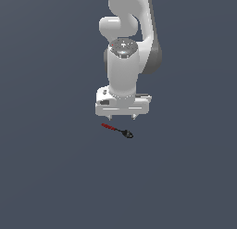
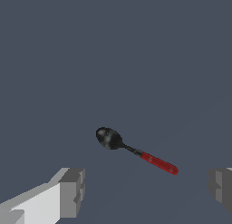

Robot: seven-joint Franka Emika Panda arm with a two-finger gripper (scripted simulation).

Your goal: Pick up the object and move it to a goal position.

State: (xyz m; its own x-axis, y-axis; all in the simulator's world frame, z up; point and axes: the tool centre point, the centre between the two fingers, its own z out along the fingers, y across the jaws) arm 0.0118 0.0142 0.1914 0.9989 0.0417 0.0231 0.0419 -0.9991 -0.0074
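A: Gripper [image 1: 122,117] first. State?

B: Jaws wide apart, nothing between them. In the wrist view one finger [image 2: 68,193] shows at one edge, the other just peeks in at the opposite edge, bare floor in the gap. In the ext. view the hand sits mid-frame, pointing straight down, fingertips just above the spoon.

A: And the spoon [image 1: 117,130]?

B: Lying flat on the dark floor [image 1: 51,177], a bit below frame centre in the ext. view. Red handle runs toward the exterior view's left, black bowl toward the exterior view's right. Not touching the fingers. The wrist cam shows it ahead of the finger line, not yet between the pads.

A: So which step?

B: Approach, I'd say; pre-grasp, no pickup yet. Next move prob. needs a small shift to centre the hand over the handle, maybe a wrist turn so the pads close across the thin handle, then descend and close. It's tiny vs. the hand, so alignment matters; off-centre closing could flick it away.

A: Anything in the way?

B: Nothing seen nr the spoon, only floor. No goal marker visible in either view, so can't say where it goes.
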